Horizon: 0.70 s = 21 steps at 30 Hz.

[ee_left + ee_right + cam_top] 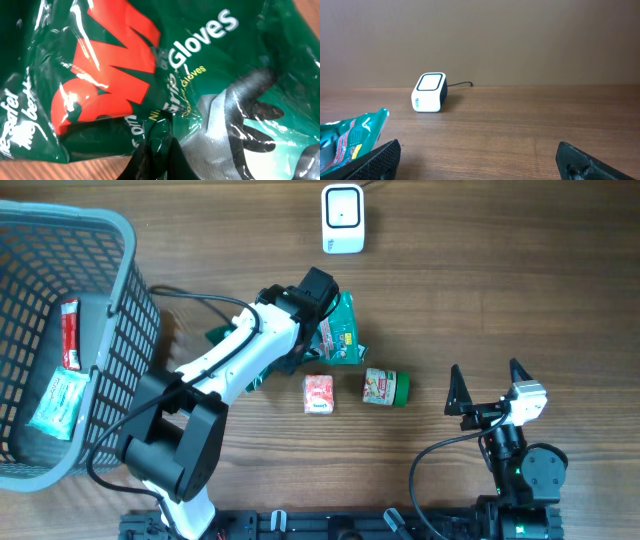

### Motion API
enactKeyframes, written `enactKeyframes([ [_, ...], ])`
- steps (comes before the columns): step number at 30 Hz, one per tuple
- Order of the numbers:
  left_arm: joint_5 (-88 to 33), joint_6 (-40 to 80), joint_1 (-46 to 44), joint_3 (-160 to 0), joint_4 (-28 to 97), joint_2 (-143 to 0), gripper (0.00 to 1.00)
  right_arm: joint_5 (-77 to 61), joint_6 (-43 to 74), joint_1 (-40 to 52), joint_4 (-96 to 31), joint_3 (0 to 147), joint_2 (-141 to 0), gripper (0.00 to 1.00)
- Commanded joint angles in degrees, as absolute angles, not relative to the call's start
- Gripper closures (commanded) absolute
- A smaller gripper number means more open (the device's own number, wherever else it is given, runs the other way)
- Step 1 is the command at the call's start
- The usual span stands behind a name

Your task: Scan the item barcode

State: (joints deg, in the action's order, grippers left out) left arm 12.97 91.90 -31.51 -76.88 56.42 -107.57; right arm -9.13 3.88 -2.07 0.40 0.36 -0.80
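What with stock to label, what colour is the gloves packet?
Gloves packet: green, red lettering; clearest in left wrist view.

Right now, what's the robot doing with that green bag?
The left gripper is pinched shut on a green pack of gloves, not far from the white scanner. The right gripper sits wide open, holding nothing. A small red packet and a green-capped jar lie on the table. A few things are in the grey basket.

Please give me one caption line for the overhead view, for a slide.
Left claw shut on the green glove packet, short of the white scanner; right claw open and empty.
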Motion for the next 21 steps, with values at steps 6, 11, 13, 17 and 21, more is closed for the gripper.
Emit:
enactKeyframes([
  [6, 8.3, 125.0, -31.7, -77.1, 55.4, -107.1, 0.96, -8.8, 4.5, -2.2, 0.6, 0.3, -0.6, 0.00],
  [11, 9.7, 125.0, -31.6, -77.1, 46.8, -107.1, 0.96, -8.8, 4.5, -2.2, 0.6, 0.3, -0.6, 0.00],
  [13, 13.6, 125.0, -31.6, -77.1, 47.4, -107.3, 0.96, -8.8, 4.5, -2.2, 0.6, 0.3, -0.6, 0.00],
  [17, 14.4, 125.0, -31.6, -77.1, 54.9, -107.9, 0.87, -8.8, 4.5, -2.2, 0.6, 0.3, -0.6, 0.00],
  [21, 15.0, 125.0, -31.6, -77.1, 59.4, -108.0, 0.63, -8.8, 4.5, -2.2, 0.6, 0.3, -0.6, 0.00],
])
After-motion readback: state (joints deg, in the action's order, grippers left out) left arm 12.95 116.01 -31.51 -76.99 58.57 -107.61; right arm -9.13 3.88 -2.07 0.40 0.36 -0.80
